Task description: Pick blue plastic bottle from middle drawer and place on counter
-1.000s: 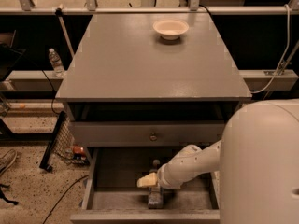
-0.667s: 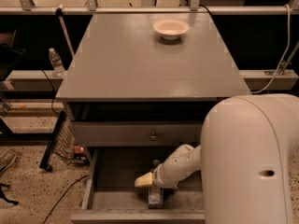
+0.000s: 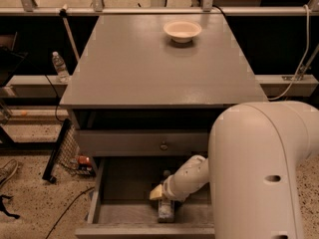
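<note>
The small blue plastic bottle (image 3: 166, 213) shows as a pale bluish shape on the floor of the wide, grey wooden middle drawer (image 3: 122, 214). It lies near the drawer's front edge and about midway between the side walls. Its cap and label cannot be made out. The drawer is pulled out, directly below a closed grey drawer front with a small round metal knob (image 3: 163, 146).

The two-finger gripper (image 3: 166, 203) is inside the drawer, directly over the bottle and apparently touching its upper end. Whether it is spread, closed or clamped on the bottle cannot be told from this view.

Progress: the reach into the drawer is done and the gripper is at the bottle. The bottle has not been lifted clear of the drawer floor. Securing the grasp, raising the bottle out of the drawer and setting it down all appear to remain.

The large, flat, matte grey counter (image 3: 149, 73) carries only a shallow cream-coloured bowl (image 3: 182, 30) near its far edge.

Arm pose: the bulky white arm (image 3: 259, 173) fills the lower right foreground. Its slimmer forearm link (image 3: 187, 179) angles down and to the left past the knobbed drawer front into the drawer opening. A cream-coloured wrist piece sits just above the gripper.

A clear, ribbed water bottle (image 3: 60, 66) stands on a ledge to the left of the cabinet, well apart from the work.
</note>
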